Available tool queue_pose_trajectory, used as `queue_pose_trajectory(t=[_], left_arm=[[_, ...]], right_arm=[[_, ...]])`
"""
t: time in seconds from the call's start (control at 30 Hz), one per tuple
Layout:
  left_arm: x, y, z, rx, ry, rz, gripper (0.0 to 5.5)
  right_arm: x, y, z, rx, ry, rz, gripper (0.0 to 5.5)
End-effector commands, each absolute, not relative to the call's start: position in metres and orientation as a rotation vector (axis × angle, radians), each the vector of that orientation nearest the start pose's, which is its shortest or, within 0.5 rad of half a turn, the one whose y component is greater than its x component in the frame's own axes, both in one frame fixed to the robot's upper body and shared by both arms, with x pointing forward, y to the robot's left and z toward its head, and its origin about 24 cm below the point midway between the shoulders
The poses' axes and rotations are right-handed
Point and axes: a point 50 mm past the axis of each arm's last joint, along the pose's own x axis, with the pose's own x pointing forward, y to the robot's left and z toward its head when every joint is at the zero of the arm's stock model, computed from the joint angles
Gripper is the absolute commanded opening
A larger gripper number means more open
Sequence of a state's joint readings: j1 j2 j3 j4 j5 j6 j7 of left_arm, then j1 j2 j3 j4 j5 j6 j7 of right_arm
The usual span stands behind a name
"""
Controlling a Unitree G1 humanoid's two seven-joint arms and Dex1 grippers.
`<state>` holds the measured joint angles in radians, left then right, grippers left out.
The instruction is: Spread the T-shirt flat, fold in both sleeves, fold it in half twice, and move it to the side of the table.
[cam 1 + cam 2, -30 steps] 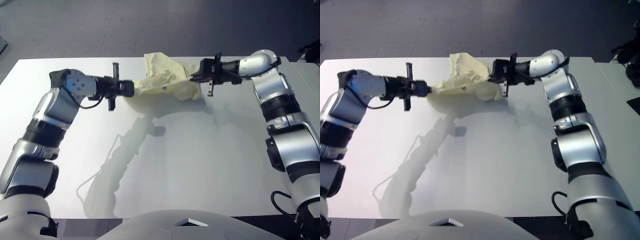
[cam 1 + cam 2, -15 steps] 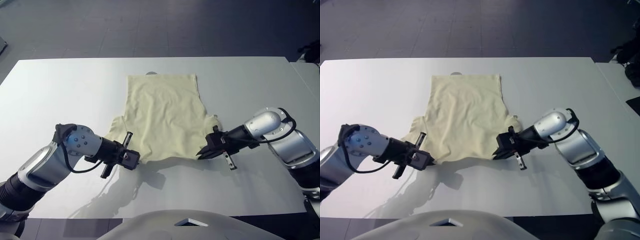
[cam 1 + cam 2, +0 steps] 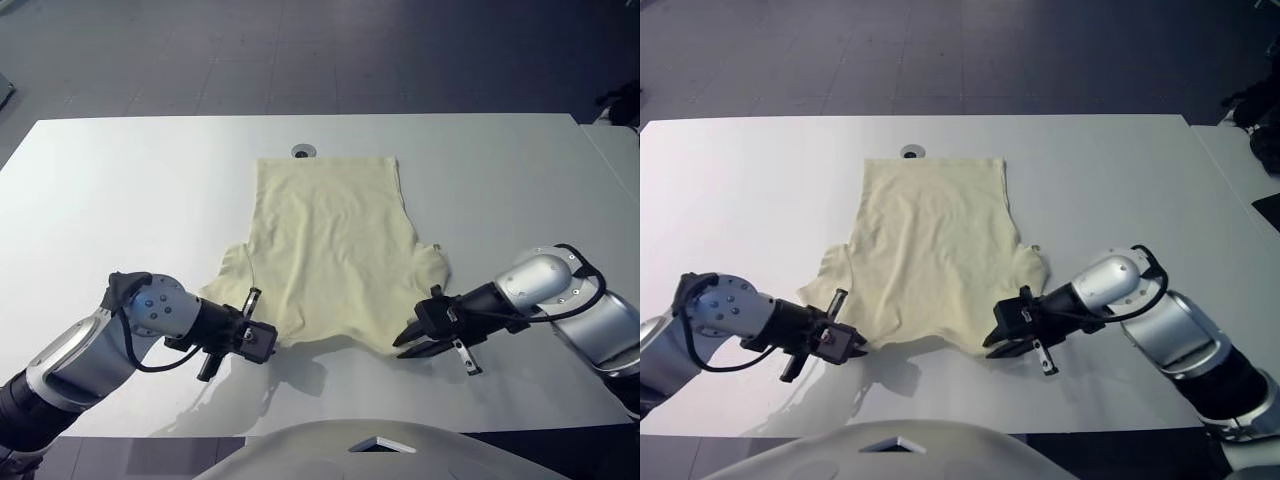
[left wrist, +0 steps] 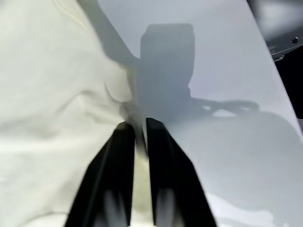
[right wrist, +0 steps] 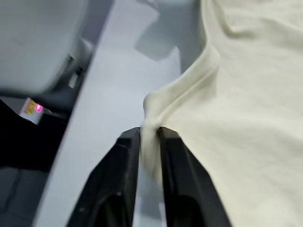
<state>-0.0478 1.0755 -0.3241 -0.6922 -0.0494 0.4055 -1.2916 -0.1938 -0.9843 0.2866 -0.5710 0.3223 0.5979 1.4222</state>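
Observation:
A pale yellow T-shirt [image 3: 330, 245] lies spread on the white table [image 3: 120, 190], its straight hem toward the far edge and its shoulders toward me. My left gripper [image 3: 268, 342] is shut on the near left shoulder corner of the T-shirt [image 4: 61, 104], low over the table. My right gripper [image 3: 405, 345] is shut on the near right shoulder corner of the T-shirt [image 5: 236, 104]. Both short sleeves stick out a little at the sides. The cloth between the two grippers sags slightly above the table.
A small round fitting [image 3: 302, 152] sits in the tabletop just beyond the shirt's far hem. The near table edge [image 3: 300, 432] runs close below both grippers. Wide bare tabletop lies left and right of the shirt.
Both grippers have pulled the shirt from the far side toward me, stretching it from a bunched lump into a spread sheet. Over the last half second it slid a little nearer and settled flatter.

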Motion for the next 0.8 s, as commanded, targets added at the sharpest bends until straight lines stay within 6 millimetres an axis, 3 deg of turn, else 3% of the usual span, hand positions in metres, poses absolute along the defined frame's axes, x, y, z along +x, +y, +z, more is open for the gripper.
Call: queue_pose_trajectory(t=[0.03, 0.17, 0.3, 0.43, 0.6, 0.8], left_arm=[[0.166, 0.168, 0.139, 0.822, 0.529, -1.609, 1.27], [0.165, 0.176, 0.161, 0.667, 0.500, -1.545, 1.90], [0.168, 0.188, 0.170, 0.514, 0.458, -1.341, 2.56], [0.171, 0.193, 0.156, 0.356, 0.452, -1.124, 3.22], [0.171, 0.186, 0.145, 0.261, 0.463, -1.097, 4.00], [0.175, 0.181, 0.123, 0.354, 0.549, -1.101, 4.94]], right_arm=[[0.203, -0.183, 0.154, -0.497, 0.598, 1.556, 1.54], [0.214, -0.211, 0.168, -0.379, 0.611, 1.332, 2.14], [0.220, -0.242, 0.161, -0.222, 0.673, 1.080, 2.78], [0.220, -0.258, 0.138, -0.033, 0.725, 0.939, 3.41], [0.226, -0.268, 0.110, 0.075, 0.758, 0.838, 4.16], [0.238, -0.268, 0.090, 0.128, 0.767, 0.798, 5.06]])
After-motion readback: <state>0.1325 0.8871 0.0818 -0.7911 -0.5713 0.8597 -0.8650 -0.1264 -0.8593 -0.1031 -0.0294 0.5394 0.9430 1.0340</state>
